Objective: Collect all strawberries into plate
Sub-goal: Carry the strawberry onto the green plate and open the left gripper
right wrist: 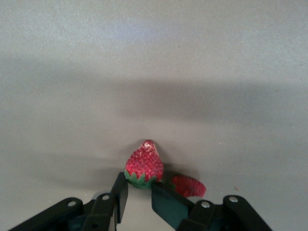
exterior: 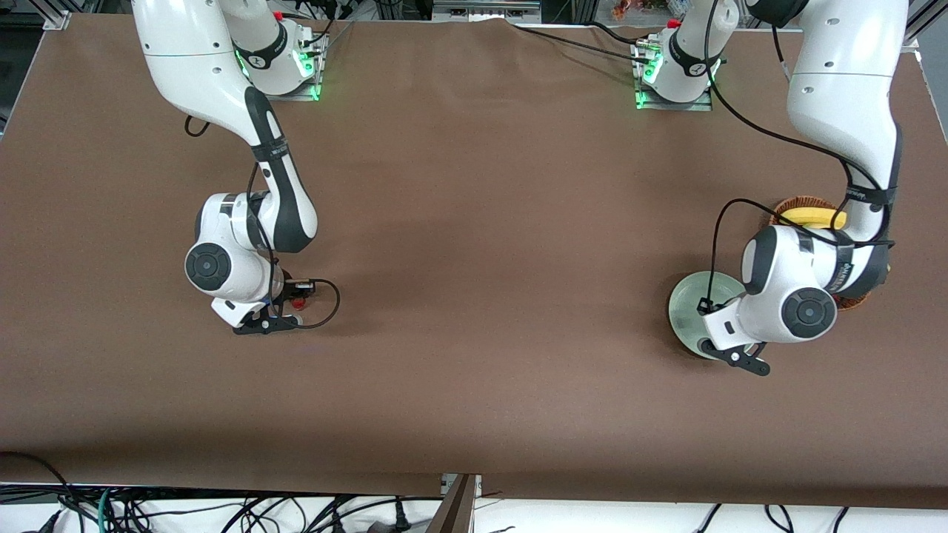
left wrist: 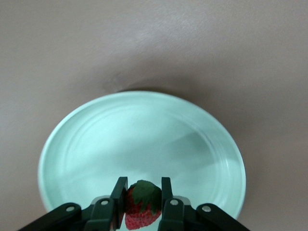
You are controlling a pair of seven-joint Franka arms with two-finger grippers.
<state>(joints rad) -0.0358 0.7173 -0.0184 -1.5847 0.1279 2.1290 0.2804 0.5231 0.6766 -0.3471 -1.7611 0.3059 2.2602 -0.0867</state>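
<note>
My left gripper is shut on a strawberry and holds it just over the pale mint-green plate, which lies at the left arm's end of the table. My right gripper is down at the table near the right arm's end, its fingertips still part open around the green cap of a second strawberry. That strawberry lies on the brown cloth. A third strawberry lies right beside it, against the outside of one finger. In the front view only a red spot shows by the right hand.
A brown wicker basket with a banana stands beside the plate, farther from the front camera, partly hidden by the left arm. The table is covered by a brown cloth.
</note>
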